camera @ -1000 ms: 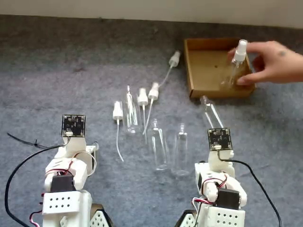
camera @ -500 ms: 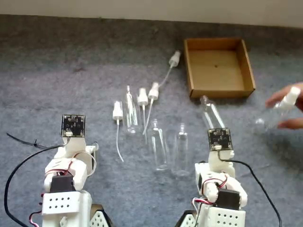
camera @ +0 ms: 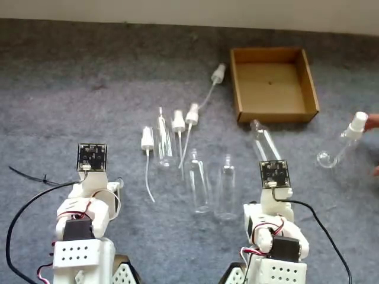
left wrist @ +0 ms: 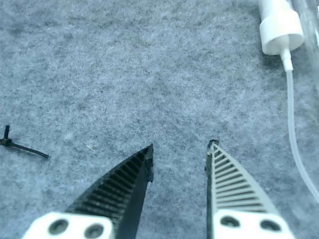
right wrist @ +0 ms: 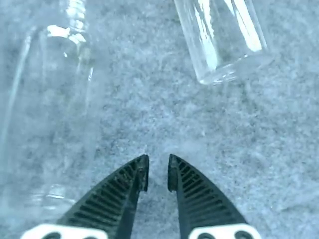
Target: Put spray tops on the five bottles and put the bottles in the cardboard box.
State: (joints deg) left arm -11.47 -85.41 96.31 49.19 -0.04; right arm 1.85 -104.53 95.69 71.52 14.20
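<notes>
Bottles (camera: 225, 186) lying on carpet (camera: 89, 89) | left gripper (left wrist: 180, 145) spread, low | right gripper (right wrist: 157, 157) slightly parted, low

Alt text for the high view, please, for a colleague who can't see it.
An empty cardboard box sits at the far right of a grey carpet, with one capped bottle outside it to the right, near a person's fingertips. Four open bottles and four loose spray tops lie mid-carpet, beyond the two arms at the near edge.

The left gripper (left wrist: 180, 145) hangs over the grey carpet (left wrist: 124, 74), its fingers (left wrist: 122, 186) parted. A white spray top (left wrist: 280, 27) lies farther off to the right, a black cable tie (left wrist: 25, 148) to the left.
</notes>
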